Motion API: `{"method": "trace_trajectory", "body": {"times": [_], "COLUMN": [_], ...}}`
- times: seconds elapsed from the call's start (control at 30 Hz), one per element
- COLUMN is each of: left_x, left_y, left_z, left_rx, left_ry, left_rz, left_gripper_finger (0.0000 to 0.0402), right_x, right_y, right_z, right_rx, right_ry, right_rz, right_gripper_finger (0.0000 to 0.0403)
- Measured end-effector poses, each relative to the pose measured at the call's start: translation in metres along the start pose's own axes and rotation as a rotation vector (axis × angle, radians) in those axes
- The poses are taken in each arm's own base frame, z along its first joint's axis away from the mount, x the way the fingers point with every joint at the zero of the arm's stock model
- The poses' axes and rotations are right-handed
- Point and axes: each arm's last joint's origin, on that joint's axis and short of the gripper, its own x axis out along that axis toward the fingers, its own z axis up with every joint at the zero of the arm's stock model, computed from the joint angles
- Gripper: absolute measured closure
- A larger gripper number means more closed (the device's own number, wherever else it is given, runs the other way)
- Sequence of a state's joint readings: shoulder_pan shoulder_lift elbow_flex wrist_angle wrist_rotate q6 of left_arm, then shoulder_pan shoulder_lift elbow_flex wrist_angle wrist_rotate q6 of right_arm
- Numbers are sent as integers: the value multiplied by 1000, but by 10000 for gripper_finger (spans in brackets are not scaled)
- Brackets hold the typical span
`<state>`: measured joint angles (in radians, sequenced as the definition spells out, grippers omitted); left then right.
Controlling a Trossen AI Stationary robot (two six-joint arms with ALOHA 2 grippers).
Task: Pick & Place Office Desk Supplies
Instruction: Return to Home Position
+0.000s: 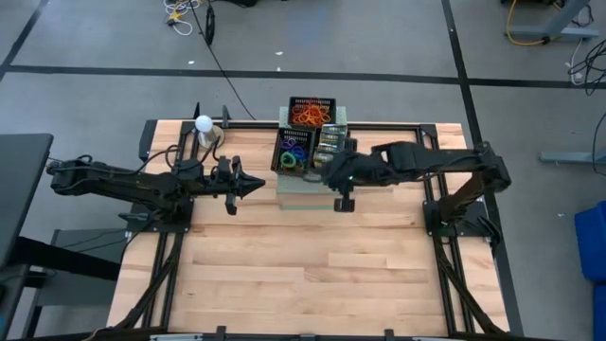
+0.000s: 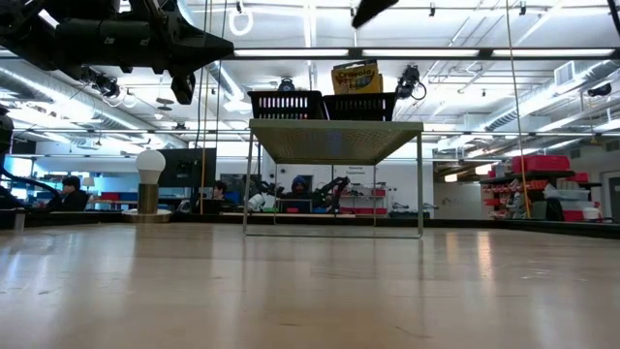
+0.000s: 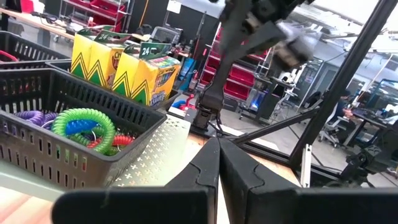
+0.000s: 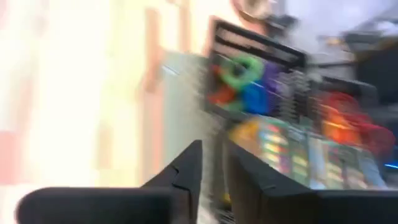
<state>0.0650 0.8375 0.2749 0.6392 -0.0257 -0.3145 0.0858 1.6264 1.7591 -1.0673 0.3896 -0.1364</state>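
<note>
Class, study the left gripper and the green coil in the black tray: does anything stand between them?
Yes. The left gripper, shut, points at the black tray from the side; its mesh wall stands before the green coil lying inside. Above the coil nothing visible covers it.

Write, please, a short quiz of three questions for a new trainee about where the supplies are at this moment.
1. True or false: the crayon boxes lie on the bare table.
2. In the high view, what fills the uppermost black mesh tray? A) scissors B) orange rubber bands C) crayon boxes
3. Is the left gripper open or shut?
Key: 1 false, they stand in a tray; 2 B; 3 shut, holding nothing.
</note>
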Motion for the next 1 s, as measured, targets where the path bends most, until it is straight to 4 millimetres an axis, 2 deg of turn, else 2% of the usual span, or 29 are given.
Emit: {"method": "trace_trajectory", "body": {"times": [0.17, 0.27, 0.37, 0.47, 0.57, 0.8, 1.0], "left_x": [0, 0, 0, 0, 0, 0, 0], "left_y": [0, 0, 0, 0, 0, -1, 0], "left_z": [0, 0, 0, 0, 1, 2, 2], "left_rx": [1, -3, -38, -69, -83, -72, 150], "left_ry": [0, 0, 0, -2, -9, -15, -20], "left_rz": [0, 0, -1, -2, -4, -6, 15], "left_gripper_finger": [390, 390, 390, 390, 390, 390, 390], "right_x": [-7, -6, 6, 18, 19, -10, -30], "right_y": [0, 2, 10, 18, 25, 22, 16], "right_z": [6, 7, 1, -13, -30, -72, -117], "right_rx": [48, 42, 56, 118, 199, 356, 412], "right_ry": [-108, -124, -178, -258, -332, -428, -475], "right_rz": [175, 226, 286, 332, 352, 374, 302], "right_gripper_finger": [392, 392, 396, 398, 397, 392, 383]}}
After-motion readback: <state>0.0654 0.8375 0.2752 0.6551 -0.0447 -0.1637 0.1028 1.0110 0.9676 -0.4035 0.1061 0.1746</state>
